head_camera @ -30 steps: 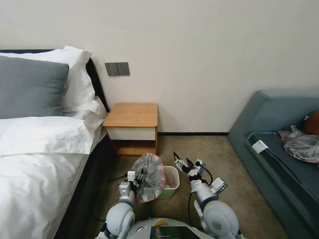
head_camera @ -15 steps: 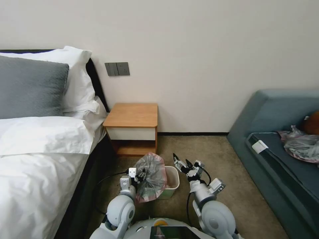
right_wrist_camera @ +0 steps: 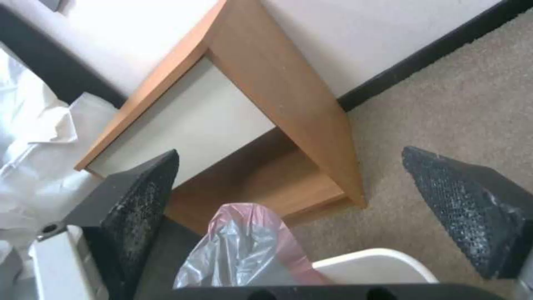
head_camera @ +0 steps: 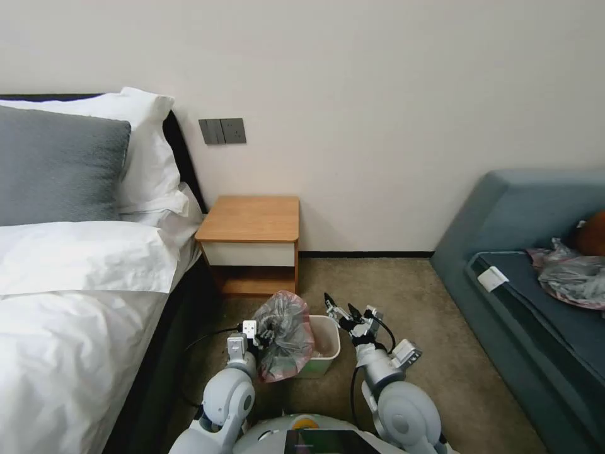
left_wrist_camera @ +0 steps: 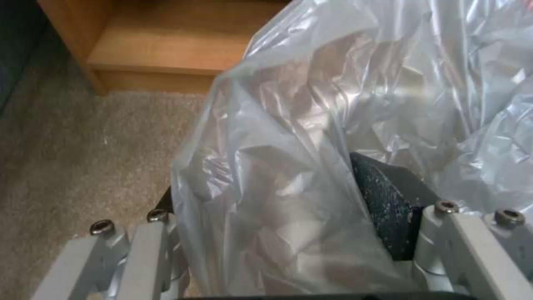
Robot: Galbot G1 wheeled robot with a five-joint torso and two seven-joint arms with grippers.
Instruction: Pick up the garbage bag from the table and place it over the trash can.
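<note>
The garbage bag [head_camera: 285, 334], wrinkly grey plastic with a pink rim, hangs bunched over the left side of the trash can [head_camera: 328, 345]. My left gripper [head_camera: 267, 331] is partly open on the bag's left side. In the left wrist view the plastic [left_wrist_camera: 333, 104] drapes across the gripper, with one dark pad [left_wrist_camera: 383, 200] showing beside it. My right gripper [head_camera: 340, 310] hovers open just right of the can's far rim, holding nothing. Its pads [right_wrist_camera: 141, 196] stand wide apart above the bag [right_wrist_camera: 244, 250] and the can's cream rim [right_wrist_camera: 377, 260]. The table [head_camera: 252, 221] stands behind the can with a bare top.
A bed [head_camera: 69, 296] with white sheets runs along the left. A blue sofa [head_camera: 529, 271] at the right carries a heap of grey-and-pink bags [head_camera: 570, 274]. Carpet lies open between the can and the sofa. A black cable [head_camera: 201, 343] trails by the bed's side.
My right gripper has drifted slightly left and closer to the can. The left gripper has shifted very little and still holds the bag. The camera has not moved.
</note>
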